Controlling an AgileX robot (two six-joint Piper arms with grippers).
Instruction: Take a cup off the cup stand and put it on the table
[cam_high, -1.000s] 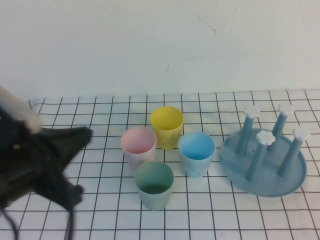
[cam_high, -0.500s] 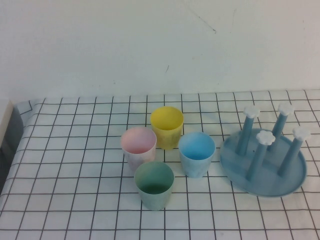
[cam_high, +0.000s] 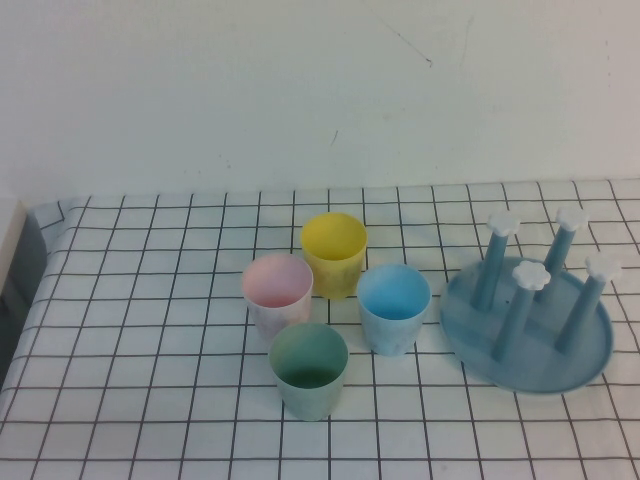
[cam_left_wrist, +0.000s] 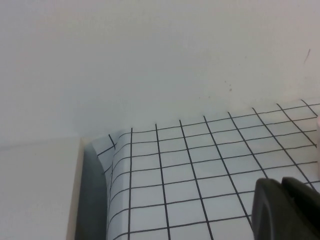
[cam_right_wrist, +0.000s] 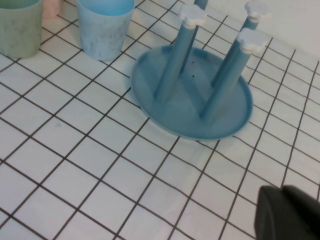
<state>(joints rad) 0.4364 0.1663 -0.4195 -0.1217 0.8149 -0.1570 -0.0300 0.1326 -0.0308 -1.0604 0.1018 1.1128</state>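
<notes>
The yellow cup (cam_high: 333, 250) stands upright on the table (cam_high: 150, 330), at the back of a cluster of cups. The blue cup stand (cam_high: 460, 310) sits at the right with all its white-capped pegs bare. It also shows in the right wrist view (cam_right_wrist: 185, 107). Neither gripper shows in the high view. My left gripper (cam_left_wrist: 281, 183) is shut and empty at the table's near-left side. My right gripper (cam_right_wrist: 283, 190) is shut and empty over the cloth on the near side of the stand.
A pink cup (cam_high: 277, 290), a blue cup (cam_high: 393, 305) and a green cup (cam_high: 308, 368) stand close around the yellow one. The cloth's left edge drops off beside a beige ledge (cam_left_wrist: 40, 190). A white wall runs behind the table.
My left arm, dark over the table's left side one second ago, has pulled back out of the high view. The cups and the stand have not moved.
</notes>
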